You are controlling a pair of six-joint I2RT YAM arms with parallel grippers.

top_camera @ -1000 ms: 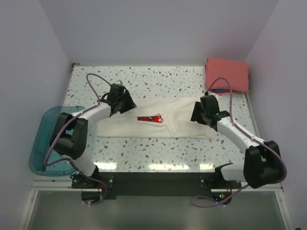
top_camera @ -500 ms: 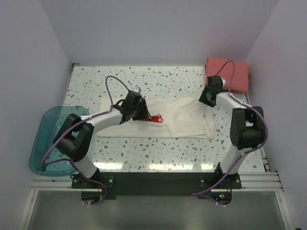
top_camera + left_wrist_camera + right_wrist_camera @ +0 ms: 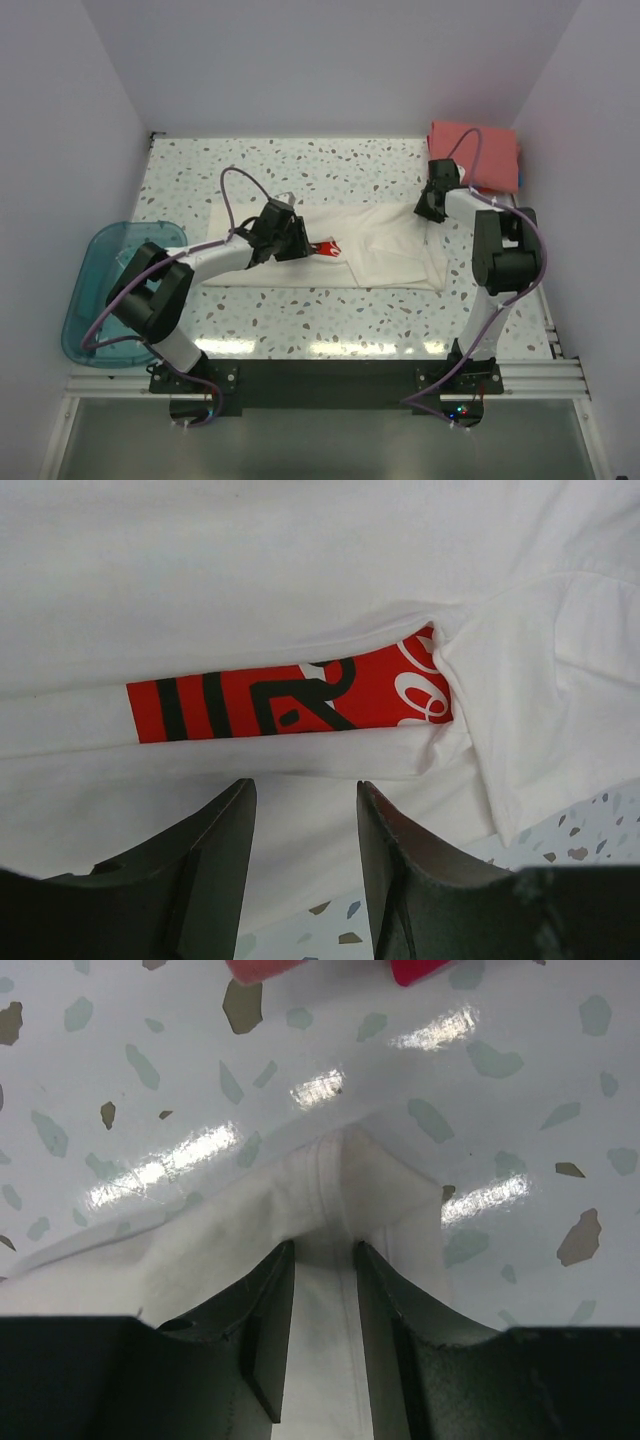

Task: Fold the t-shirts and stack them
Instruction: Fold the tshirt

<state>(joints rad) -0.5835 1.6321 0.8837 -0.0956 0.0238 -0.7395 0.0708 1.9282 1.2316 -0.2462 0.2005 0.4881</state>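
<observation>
Top view: the cream t-shirt point(image 3: 390, 250) lies partly folded across the middle of the surface point(image 3: 300, 170), with the coral t-shirt point(image 3: 475, 150) folded at the far right corner.

Left wrist: the left end effector point(image 3: 305, 790) hangs wide and empty beside the red print point(image 3: 290, 695). Closing here might catch only the top layer.

Right wrist: the right end effector point(image 3: 325, 1250) stands narrow astride the cream shirt's far-right corner. I cannot tell if it pinches, and a shallow bite could slip.
</observation>
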